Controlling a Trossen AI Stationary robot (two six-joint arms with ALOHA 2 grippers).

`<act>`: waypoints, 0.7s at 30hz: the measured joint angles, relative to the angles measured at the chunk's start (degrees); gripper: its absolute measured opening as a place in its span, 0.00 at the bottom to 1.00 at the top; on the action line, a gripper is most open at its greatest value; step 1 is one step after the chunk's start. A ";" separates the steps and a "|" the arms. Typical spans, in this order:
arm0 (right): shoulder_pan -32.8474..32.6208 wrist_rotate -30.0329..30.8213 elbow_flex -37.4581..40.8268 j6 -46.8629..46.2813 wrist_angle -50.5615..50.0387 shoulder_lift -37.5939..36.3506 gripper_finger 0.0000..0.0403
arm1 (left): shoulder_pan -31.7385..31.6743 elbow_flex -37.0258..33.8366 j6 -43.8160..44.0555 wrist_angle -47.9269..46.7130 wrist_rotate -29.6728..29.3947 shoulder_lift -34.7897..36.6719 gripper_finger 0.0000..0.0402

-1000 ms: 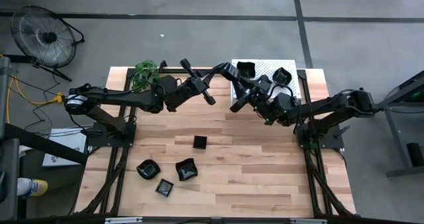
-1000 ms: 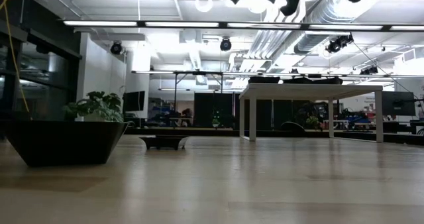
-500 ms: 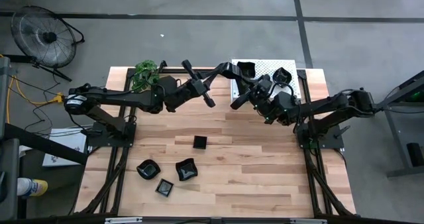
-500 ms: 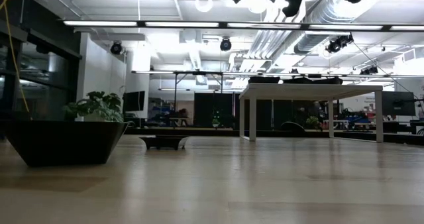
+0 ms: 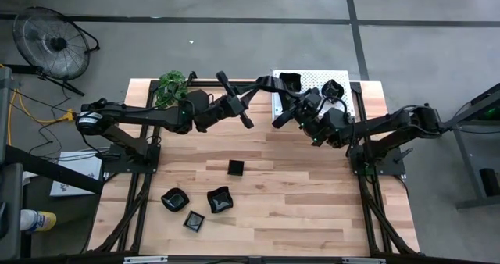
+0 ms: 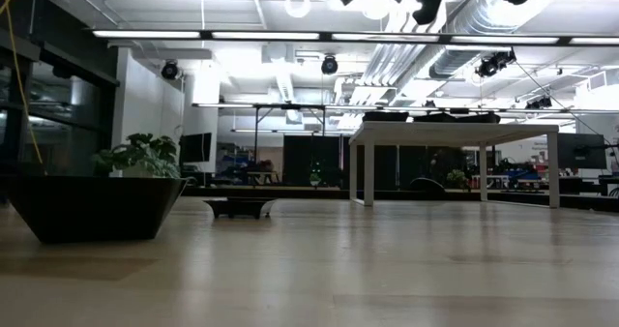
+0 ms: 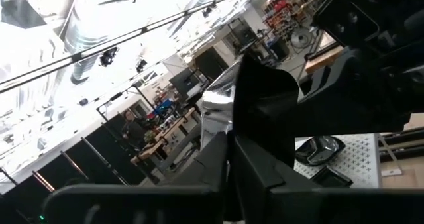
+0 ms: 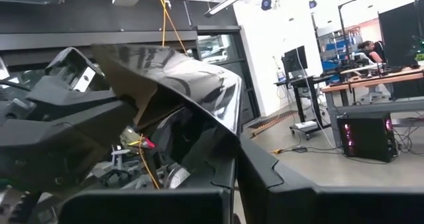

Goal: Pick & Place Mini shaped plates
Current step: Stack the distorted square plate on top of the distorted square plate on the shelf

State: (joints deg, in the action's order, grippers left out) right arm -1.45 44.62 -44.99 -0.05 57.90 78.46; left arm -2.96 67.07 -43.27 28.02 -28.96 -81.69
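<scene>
Glossy black and pinched from both sides, a small shaped plate (image 5: pixel 266 83) hangs in the air between the two grippers, above the far part of the tabletop, just beside the far-left corner of the white perforated rack (image 5: pixel 312 78). The left gripper (image 5: pixel 251 84) has its jaws closed on one edge of this dish, and in the left wrist view the dark fingers meet on the plate (image 7: pixel 262 108). The right gripper (image 5: pixel 279 101) has its jaws clamped on the opposite edge; in the right wrist view the shiny curved dish (image 8: pixel 179 81) rises right above its fingers, with the other arm's gripper body on the far side.

Outward from that meeting point, the left arm stretches back to the left edge of the light wooden tabletop (image 5: pixel 312 194), the right arm to the right edge.

On the rack at the far right corner sit two more black dishes, one near its far-left corner (image 5: pixel 291 81) and one toward its right side (image 5: pixel 333 88). Toward the near-left part of the tabletop lie four others: a small square plate (image 5: pixel 235 168) by itself near the middle, then a rounded one (image 5: pixel 173 199), a wavy-edged one (image 5: pixel 219 201) and a small square one (image 5: pixel 194 220) nearest the front edge. A small green plant (image 5: pixel 172 83) stands at the far-left corner.
</scene>
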 joint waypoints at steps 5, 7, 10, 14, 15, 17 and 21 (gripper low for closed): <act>-0.11 0.07 0.00 -0.63 -0.03 0.00 0.00 | -0.02 0.00 0.00 -1.50 0.13 -0.08 0.21; -0.11 0.80 0.00 -1.66 -0.04 0.02 0.00 | -0.04 -0.02 0.00 -1.60 0.05 -0.13 0.27; -0.11 1.44 0.00 -2.04 -0.04 0.01 0.00 | -0.04 -0.02 -0.10 -1.32 0.16 -0.13 0.36; -0.07 2.62 0.00 -2.16 -0.19 0.00 0.00 | -0.04 -0.02 -1.80 -1.25 0.16 -0.13 0.43; -0.07 3.40 0.00 -2.38 -0.23 0.02 0.00 | -0.02 -0.02 -2.33 -1.22 0.20 -0.05 0.44; 0.19 4.75 0.00 -2.49 -0.23 0.00 0.00 | -0.04 -0.09 -3.08 -1.61 0.83 0.51 0.46; 1.67 4.75 0.00 -3.59 -0.25 -0.16 0.00 | -0.02 -0.07 -3.47 -2.82 1.41 1.75 0.47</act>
State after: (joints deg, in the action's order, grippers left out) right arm 0.22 49.37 -44.99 -3.64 57.65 78.30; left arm -2.98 67.00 -46.74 25.20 -27.55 -79.94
